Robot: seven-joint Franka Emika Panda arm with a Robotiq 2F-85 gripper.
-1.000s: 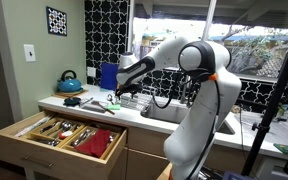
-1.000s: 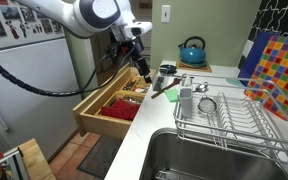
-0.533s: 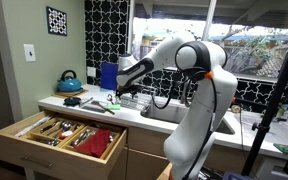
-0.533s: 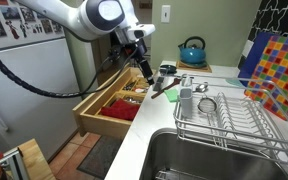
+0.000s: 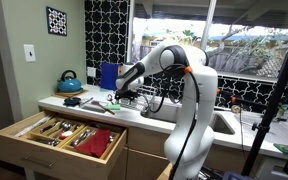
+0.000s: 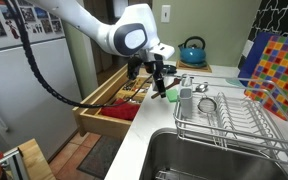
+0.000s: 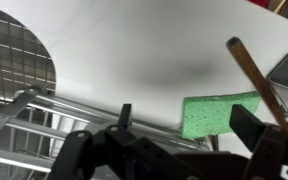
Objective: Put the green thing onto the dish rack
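Note:
The green thing (image 7: 219,113) is a bright-green sponge lying on the white counter beside the dish rack. It also shows in an exterior view (image 6: 171,95). The dish rack (image 6: 229,115) is a wire frame next to the sink, and its wires fill the left of the wrist view (image 7: 24,110). My gripper (image 7: 189,125) is open and hangs just over the sponge, which sits between the fingers, closer to one of them. In both exterior views the gripper (image 6: 160,86) (image 5: 120,92) is low over the counter.
A teal kettle (image 6: 192,50) (image 5: 69,82) stands at the back of the counter. The wooden cutlery drawer (image 5: 59,135) (image 6: 114,100) is pulled open below. A brown handle (image 7: 259,75) lies by the sponge. A cup (image 6: 185,100) stands at the rack's corner. The sink (image 6: 214,155) is in front of the rack.
My arm has shifted a little towards the dish rack and come down over the sponge. The sponge has not moved.

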